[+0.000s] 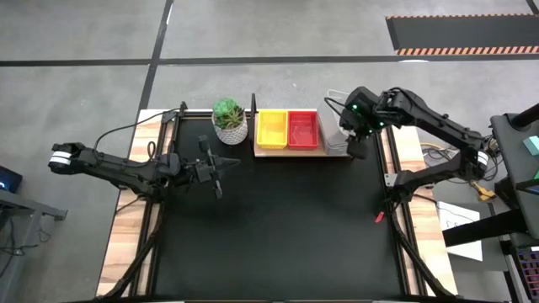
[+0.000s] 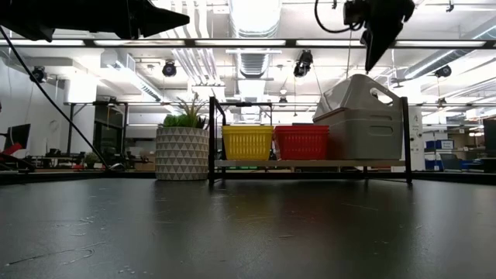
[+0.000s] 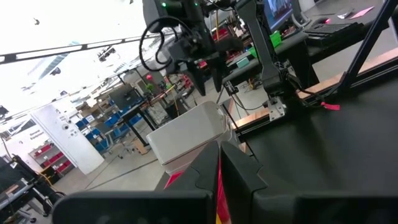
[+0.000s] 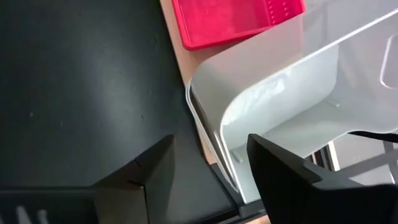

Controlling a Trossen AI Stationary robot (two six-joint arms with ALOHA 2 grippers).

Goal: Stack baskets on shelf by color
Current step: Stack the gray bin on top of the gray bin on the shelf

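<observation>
On the light wooden shelf (image 2: 310, 163) at the table's far edge, a yellow basket (image 1: 271, 128) and a red basket (image 1: 303, 128) stand side by side. At its right end are the grey-white baskets (image 2: 360, 116); the top one lies tilted, one end raised. My right gripper (image 2: 370, 62) hangs open just above that raised end, fingers pointing down. In the right wrist view the basket's rim (image 4: 208, 124) runs below the gap between the fingers. My left gripper (image 1: 229, 162) is shut and empty, held high over the table left of centre.
A white patterned plant pot (image 1: 230, 122) stands on the table against the shelf's left end. The black tabletop (image 1: 278, 227) spreads bare in front of the shelf. Black shelf posts (image 2: 211, 139) rise at the corners. The room lies beyond the table's far edge.
</observation>
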